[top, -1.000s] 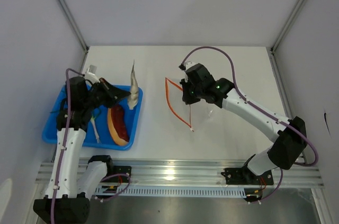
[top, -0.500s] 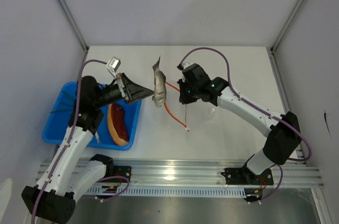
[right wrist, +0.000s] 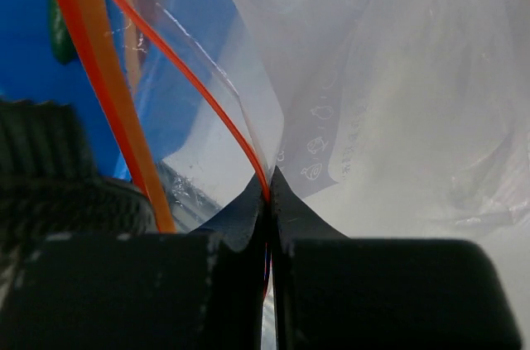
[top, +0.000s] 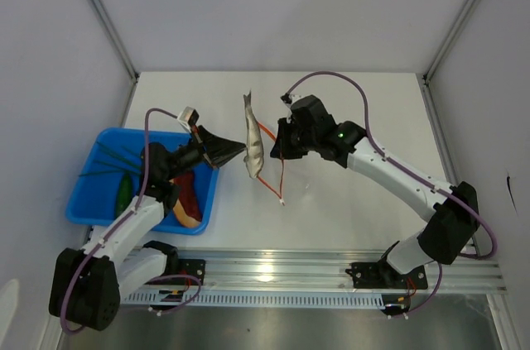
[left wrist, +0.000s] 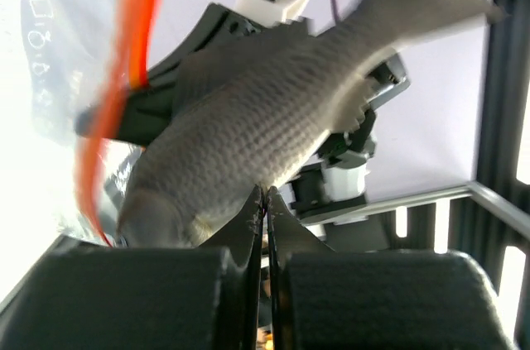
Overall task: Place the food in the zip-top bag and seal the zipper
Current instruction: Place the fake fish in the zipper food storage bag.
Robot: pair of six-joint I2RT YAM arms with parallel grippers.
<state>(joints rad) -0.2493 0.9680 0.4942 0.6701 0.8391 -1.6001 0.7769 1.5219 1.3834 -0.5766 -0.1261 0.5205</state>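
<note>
At the far left the blue tray (top: 79, 216) sits on the table (top: 356, 201). In it lie thin dark-green stalks (top: 106, 154) along its far side and a stubby green piece (top: 124, 193) nearer the middle (I cannot tell which vegetable it is). The dark-red meat slab (top: 190, 199), with its orange-tan rim, lies at the tray's right end, partly under my left arm.

My left gripper (top: 243, 146) reaches rightward past the tray's far right corner, clenched on a grey scaly toy fish (top: 253, 147). In the left wrist view my left gripper's jaws (left wrist: 265, 201) pinch the fish's (left wrist: 265, 135) belly edge. The fish hangs above the table, tail toward the far side and head toward the near side, between my two grippers.

Just right of the fish is the zip-top bag (right wrist: 397, 77), lifted off the table. Its red-orange zipper (top: 281, 180) loops open beside the fish. Whether the fish has passed the strip I cannot tell.

My right gripper (top: 280, 145) points left toward the fish and is clamped tight on the bag's mouth edge. In the right wrist view its jaws (right wrist: 269, 193) meet right where one zipper (right wrist: 108, 77) strand runs down to them, with clear printed plastic spreading to the right (blue of the tray shows through it).
</note>
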